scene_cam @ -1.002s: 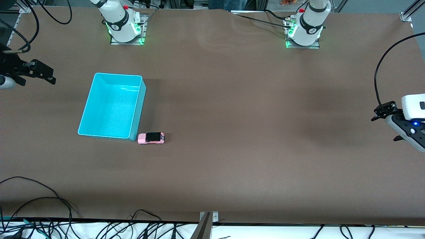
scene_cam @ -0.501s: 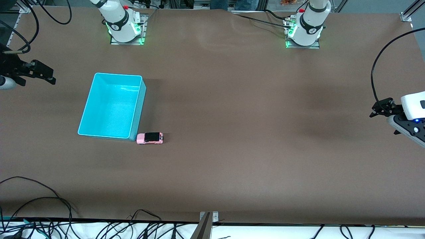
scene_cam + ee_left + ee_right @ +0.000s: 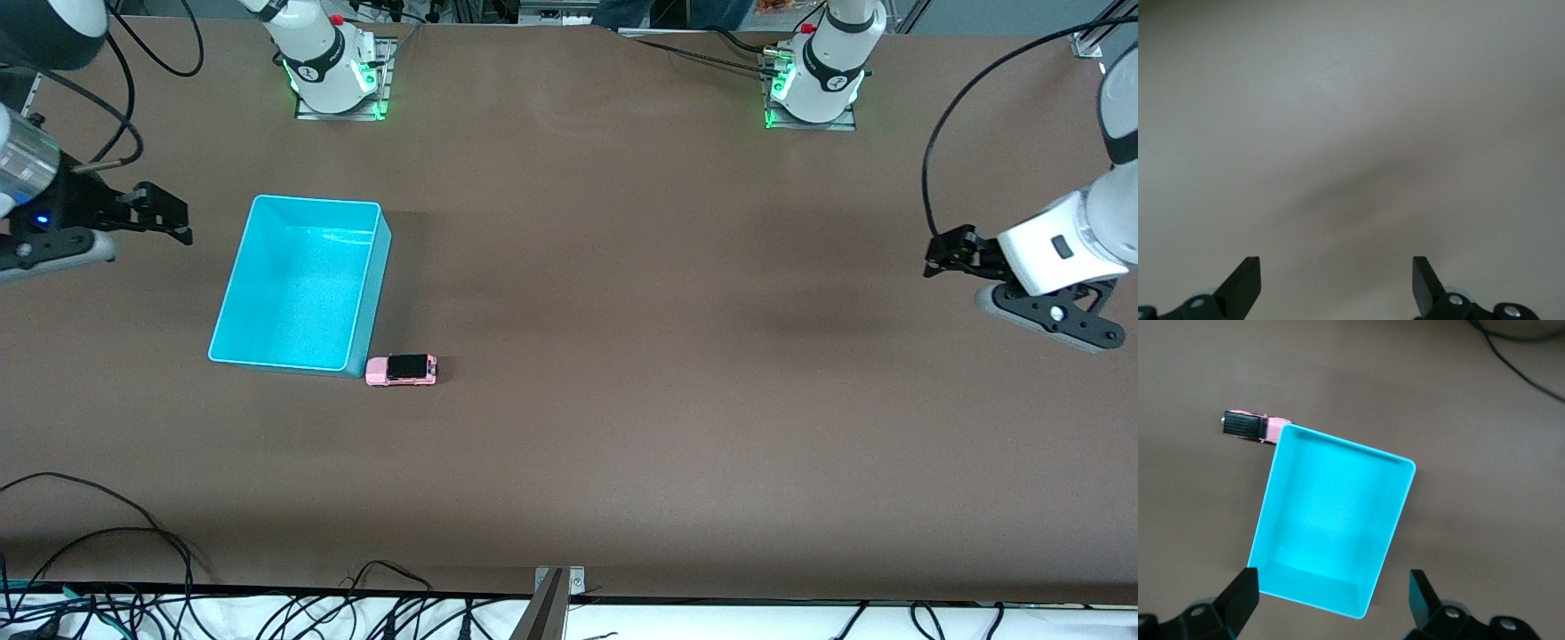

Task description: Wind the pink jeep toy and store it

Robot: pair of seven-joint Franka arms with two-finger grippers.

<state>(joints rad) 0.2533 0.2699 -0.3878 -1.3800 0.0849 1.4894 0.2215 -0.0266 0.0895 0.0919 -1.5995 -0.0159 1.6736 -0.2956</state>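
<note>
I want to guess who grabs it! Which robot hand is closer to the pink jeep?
The right gripper. It hangs open at the right arm's end, just past the bin that the jeep sits beside. The left gripper, also open, is at the table's left-arm end.
</note>
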